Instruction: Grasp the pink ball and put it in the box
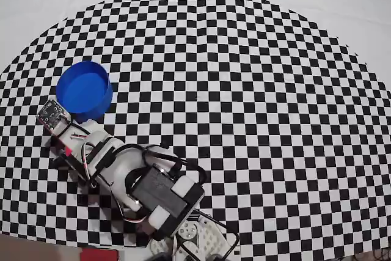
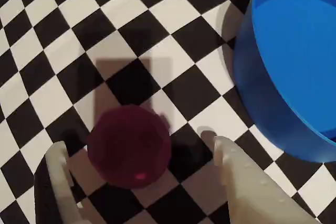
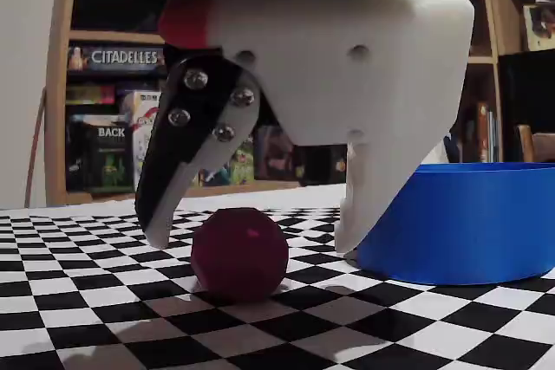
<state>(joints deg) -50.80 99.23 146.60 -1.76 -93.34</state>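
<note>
The pink ball (image 2: 128, 145) is a dark magenta ball resting on the checkered cloth; it also shows in the fixed view (image 3: 238, 253). My gripper (image 2: 136, 145) is open and straddles the ball, one white finger (image 2: 58, 177) on its left and one (image 2: 236, 177) on its right, with gaps on both sides. In the fixed view the gripper (image 3: 253, 240) hangs over the ball with both tips near the cloth. The blue box (image 2: 273, 77) stands just right of the ball, open top up (image 3: 460, 223). In the overhead view the box (image 1: 98, 107) is at the left and my wrist hides the ball.
My arm (image 1: 140, 178) reaches from the bottom edge toward the upper left. The checkered cloth (image 1: 244, 90) spreads wide to the right and back. Shelves with board games (image 3: 113, 127) stand beyond the table in the fixed view.
</note>
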